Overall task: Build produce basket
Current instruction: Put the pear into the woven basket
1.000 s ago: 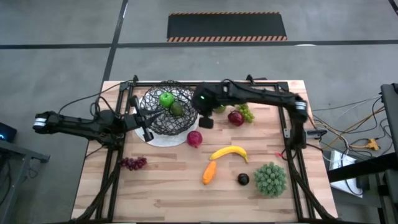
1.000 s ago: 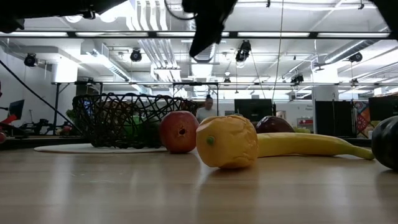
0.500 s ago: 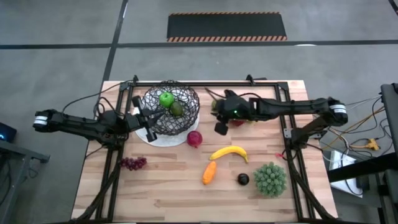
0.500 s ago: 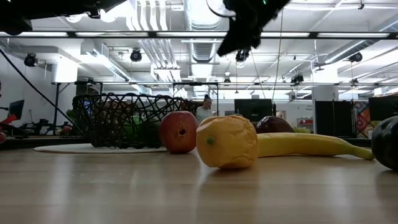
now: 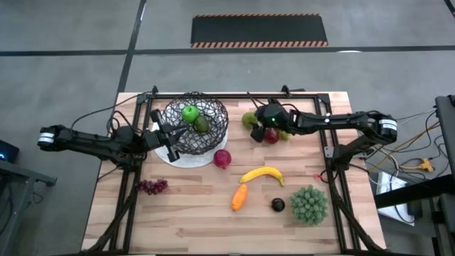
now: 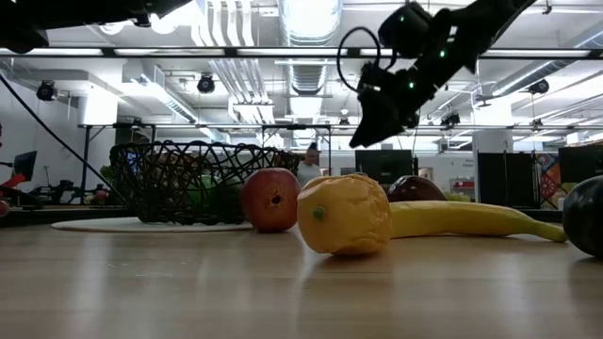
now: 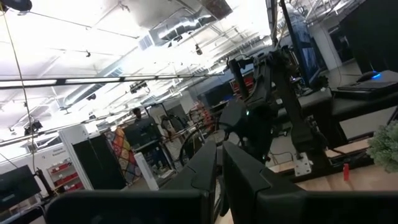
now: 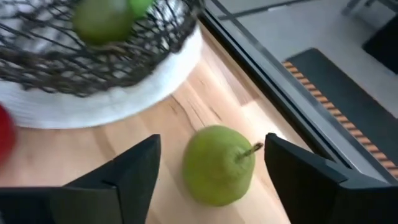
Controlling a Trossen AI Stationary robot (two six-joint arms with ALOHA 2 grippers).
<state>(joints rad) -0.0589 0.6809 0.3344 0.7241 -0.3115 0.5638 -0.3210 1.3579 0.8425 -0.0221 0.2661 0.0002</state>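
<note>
One black wire basket (image 5: 195, 126) is sitting on one white plate (image 5: 186, 158) at the back left part of the counter (image 5: 192, 213). Inside the basket, two fruits are lying: one bright green apple (image 5: 190, 113) and one darker green fruit (image 5: 202, 124) just beside it.

The right gripper (image 5: 257, 125) is hanging above the counter to the right of the basket, and its jaws are standing wide open, holding nothing. In the right wrist view one green pear (image 8: 219, 165) is lying on the wood between the two dark fingers (image 8: 134, 169), not touching them.

Near this gripper one dark red fruit (image 5: 270, 135) and one small bunch of green grapes (image 5: 284, 131) are lying close together. One red fruit (image 5: 222, 158) is resting just beside the plate's edge. In the middle of the counter one yellow banana (image 5: 262, 174) and one orange piece (image 5: 239, 197) are lying near each other. One dark plum (image 5: 278, 205) is sitting beside one spiky green ball (image 5: 309, 204). One bunch of purple grapes (image 5: 152, 186) is lying apart at the left.

The left gripper (image 5: 169, 141) is waiting at the left side of the basket, with its jaws closed and holding nothing.
</note>
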